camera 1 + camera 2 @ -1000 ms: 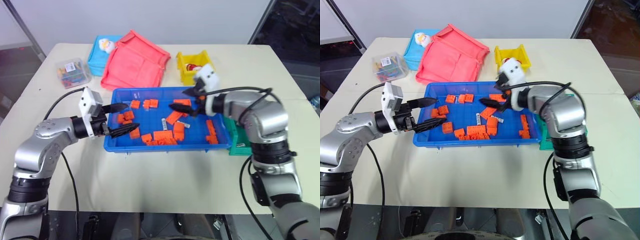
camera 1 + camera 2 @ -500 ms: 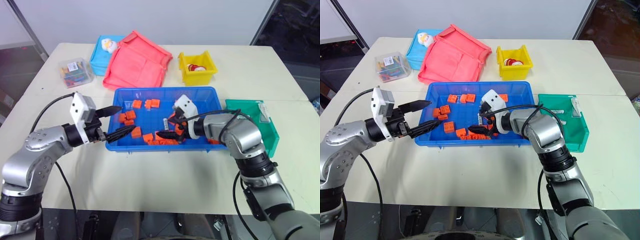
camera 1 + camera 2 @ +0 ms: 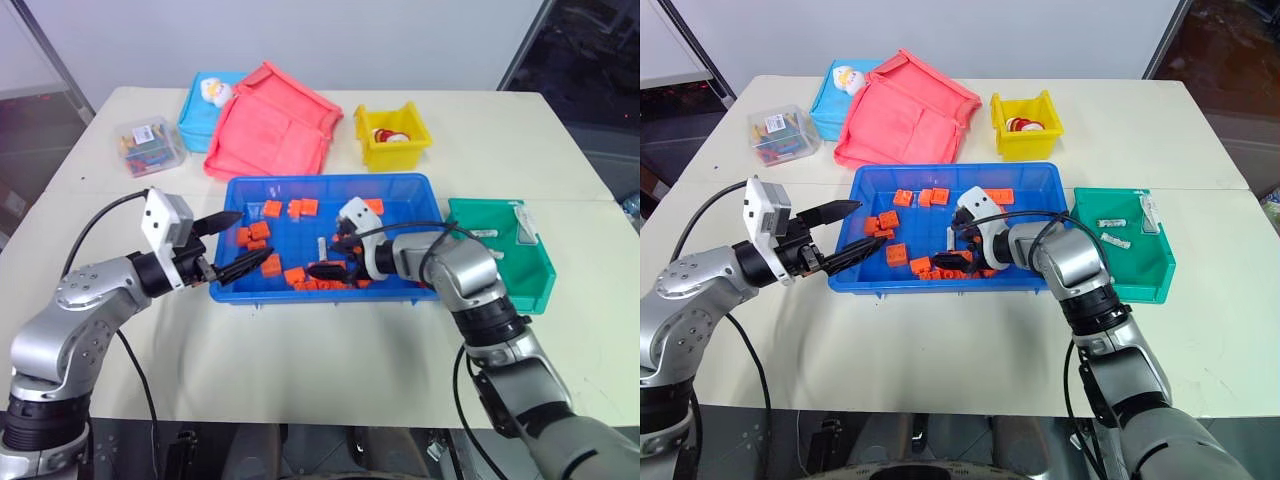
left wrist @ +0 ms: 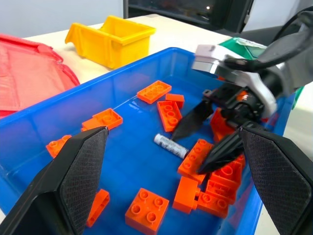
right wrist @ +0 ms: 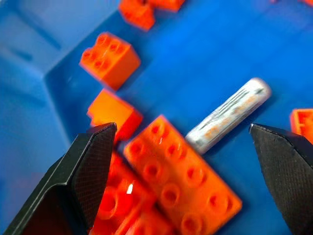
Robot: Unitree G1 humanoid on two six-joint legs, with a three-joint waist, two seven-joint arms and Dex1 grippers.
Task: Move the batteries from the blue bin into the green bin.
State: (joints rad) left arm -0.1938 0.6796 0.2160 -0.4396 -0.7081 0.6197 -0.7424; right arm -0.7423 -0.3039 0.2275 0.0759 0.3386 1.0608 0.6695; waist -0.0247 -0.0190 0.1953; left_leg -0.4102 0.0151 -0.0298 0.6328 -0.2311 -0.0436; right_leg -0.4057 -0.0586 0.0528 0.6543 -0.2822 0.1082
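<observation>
The left gripper [image 3: 234, 244] hangs spread and empty over the blue bin's [image 3: 240, 290] left edge. Mid-bin, the right gripper [image 4: 211, 134] has dropped from the far right corner, fingers wide apart, empty, flanking the one battery [image 4: 170, 145] among orange bricks [image 5: 182, 178]: a pickup looks close. The green bin [image 3: 1150, 285], right, already holds batteries [image 3: 1110, 224].

A lab-like test room: a plain cream table [image 3: 300, 370] bearing sorting bins, beside bare white walls [image 3: 300, 40].
</observation>
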